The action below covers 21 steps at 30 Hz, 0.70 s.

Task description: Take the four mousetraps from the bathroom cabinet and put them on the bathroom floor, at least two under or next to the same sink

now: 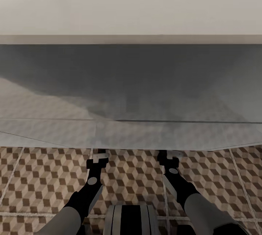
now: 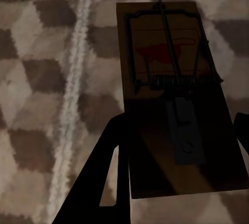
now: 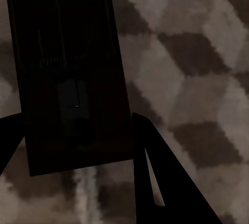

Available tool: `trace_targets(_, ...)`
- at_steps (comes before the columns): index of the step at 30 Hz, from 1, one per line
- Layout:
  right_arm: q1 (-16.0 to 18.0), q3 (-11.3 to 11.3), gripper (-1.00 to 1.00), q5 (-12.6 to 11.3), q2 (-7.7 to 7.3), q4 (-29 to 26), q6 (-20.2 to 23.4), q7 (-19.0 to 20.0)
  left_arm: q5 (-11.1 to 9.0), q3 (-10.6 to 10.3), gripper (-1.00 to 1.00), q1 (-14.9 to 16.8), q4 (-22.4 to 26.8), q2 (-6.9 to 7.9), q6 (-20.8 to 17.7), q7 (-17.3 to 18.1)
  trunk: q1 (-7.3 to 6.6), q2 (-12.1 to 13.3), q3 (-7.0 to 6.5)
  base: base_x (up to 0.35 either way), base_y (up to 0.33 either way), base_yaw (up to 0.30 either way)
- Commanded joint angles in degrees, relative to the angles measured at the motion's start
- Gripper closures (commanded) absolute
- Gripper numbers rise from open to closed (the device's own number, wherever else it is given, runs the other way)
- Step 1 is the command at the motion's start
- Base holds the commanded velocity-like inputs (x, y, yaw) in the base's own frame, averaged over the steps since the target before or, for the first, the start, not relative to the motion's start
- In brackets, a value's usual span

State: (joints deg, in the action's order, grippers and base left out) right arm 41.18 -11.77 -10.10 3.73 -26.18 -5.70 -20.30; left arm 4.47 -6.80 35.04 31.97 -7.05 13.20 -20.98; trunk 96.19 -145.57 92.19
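- While both arms reach low over the bathroom floor (image 1: 43, 176), the left hand (image 1: 97, 154) and right hand (image 1: 168, 154) sit at the front edge of a glossy white unit (image 1: 131, 82) toward 12 o'clock.
- The left hand (image 2: 179, 146) straddles a mousetrap (image 2: 171, 94), fingers (image 2: 111, 172) at its long edges.
- The right hand (image 3: 78, 146) brackets a second mousetrap (image 3: 67, 78), dark in shadow.
- Whether either hand actually grips cannot be told.
- Open tile lies at 3 and 9 o'clock.

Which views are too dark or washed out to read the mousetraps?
Right wrist view: mousetrap in deep shadow, wire barely legible. Left wrist view: dim, but mousetrap shows its red mark and wire clearly; tiles soft. Head view: glossy white unit mirrors the bathroom floor, with a glare spot on top.
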Motion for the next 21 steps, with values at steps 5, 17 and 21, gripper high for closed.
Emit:
trace_targets(5,0.0,-0.4,1.00,-0.8,-0.04,0.1,-0.4,-0.3,0.6,-0.3,1.00,0.0,-0.3,0.14,0.0,-0.7,-0.01,0.0,0.03,0.045,0.000,0.000)
trace_targets(17,0.0,-0.5,1.00,-0.8,-0.09,0.1,-0.4,0.1,0.5,-0.2,1.00,0.0,0.0,0.24,0.0,-0.7,-0.01,0.0,0.03,0.043,0.000,0.000)
trace_targets(21,0.0,-0.5,1.00,-0.8,-0.12,0.2,-0.4,0.2,0.5,-0.2,1.00,0.0,0.0,0.25,0.0,-0.7,-0.01,0.0,0.03,0.003,0.000,0.000)
